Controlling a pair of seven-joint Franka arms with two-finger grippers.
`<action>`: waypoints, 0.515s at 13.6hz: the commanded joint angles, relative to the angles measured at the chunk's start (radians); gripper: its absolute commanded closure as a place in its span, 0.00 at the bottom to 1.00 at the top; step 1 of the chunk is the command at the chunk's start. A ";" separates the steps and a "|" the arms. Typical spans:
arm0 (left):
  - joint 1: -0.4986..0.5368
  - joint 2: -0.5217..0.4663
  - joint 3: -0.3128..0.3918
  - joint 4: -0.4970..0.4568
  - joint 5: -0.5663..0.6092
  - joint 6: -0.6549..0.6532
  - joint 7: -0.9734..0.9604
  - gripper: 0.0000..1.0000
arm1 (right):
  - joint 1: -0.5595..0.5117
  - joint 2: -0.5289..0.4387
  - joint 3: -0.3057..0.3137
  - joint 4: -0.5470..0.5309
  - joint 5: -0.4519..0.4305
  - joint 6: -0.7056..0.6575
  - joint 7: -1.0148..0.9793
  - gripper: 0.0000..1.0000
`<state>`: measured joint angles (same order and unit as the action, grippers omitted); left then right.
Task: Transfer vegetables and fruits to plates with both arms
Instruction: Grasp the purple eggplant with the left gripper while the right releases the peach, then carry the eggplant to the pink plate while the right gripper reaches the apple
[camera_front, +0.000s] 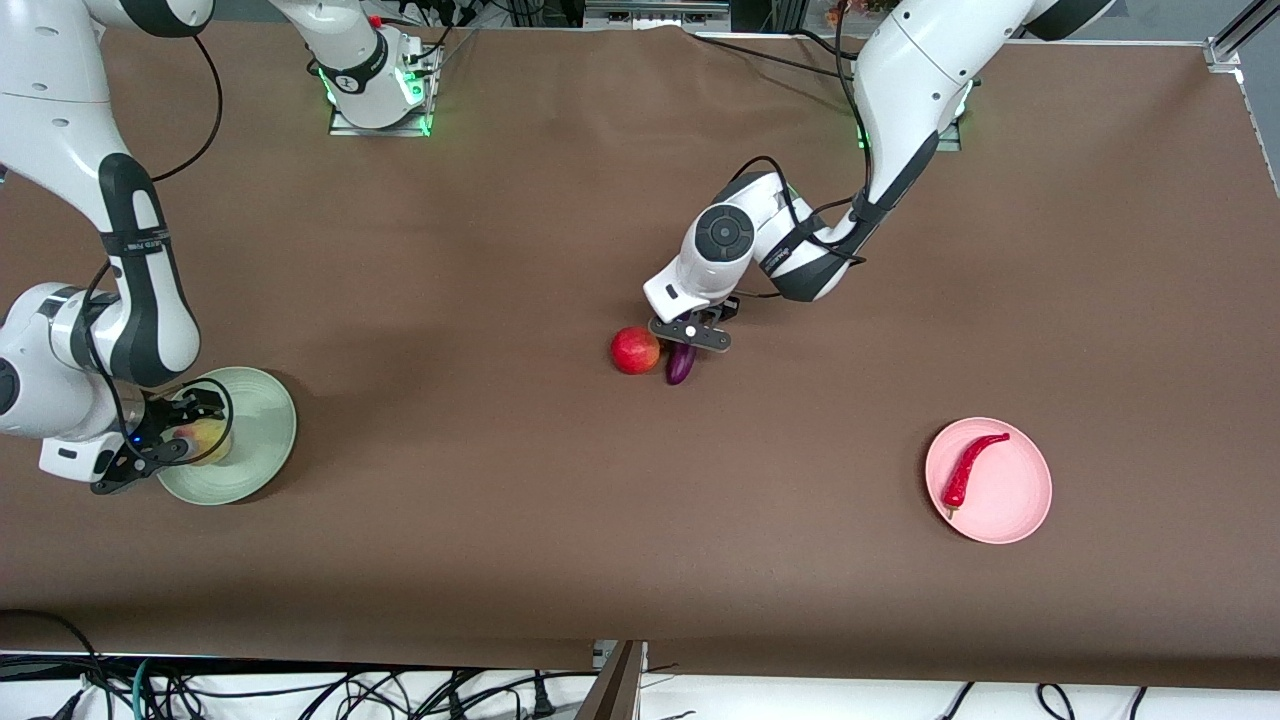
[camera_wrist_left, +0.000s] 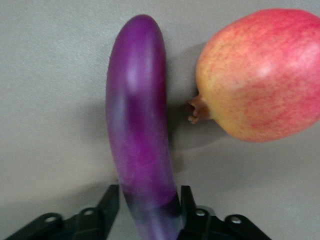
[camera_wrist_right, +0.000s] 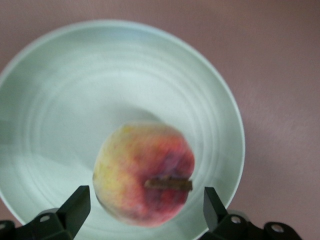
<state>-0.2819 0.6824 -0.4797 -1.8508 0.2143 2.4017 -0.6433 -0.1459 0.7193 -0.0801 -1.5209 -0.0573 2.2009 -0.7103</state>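
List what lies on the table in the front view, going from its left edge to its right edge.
Green plate with the peach on it → red fruit → eggplant → pink plate with the chili on it.

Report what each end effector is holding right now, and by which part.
The left end effector has its fingers around one end of the eggplant on the table. The right end effector holds nothing; its fingers stand open, clear of the peach over the green plate.
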 joint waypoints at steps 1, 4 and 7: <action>0.015 -0.012 0.009 0.002 0.011 -0.002 -0.003 0.90 | 0.009 -0.056 0.037 0.023 0.045 -0.079 0.002 0.00; 0.079 -0.072 0.010 0.016 0.029 -0.125 0.001 0.90 | 0.014 -0.067 0.117 0.051 0.077 -0.135 0.029 0.00; 0.156 -0.147 0.010 0.037 0.069 -0.244 0.013 0.90 | 0.019 -0.073 0.221 0.051 0.088 -0.179 0.243 0.00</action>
<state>-0.1668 0.6122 -0.4640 -1.8132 0.2520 2.2356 -0.6400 -0.1253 0.6522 0.0822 -1.4711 0.0195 2.0593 -0.5811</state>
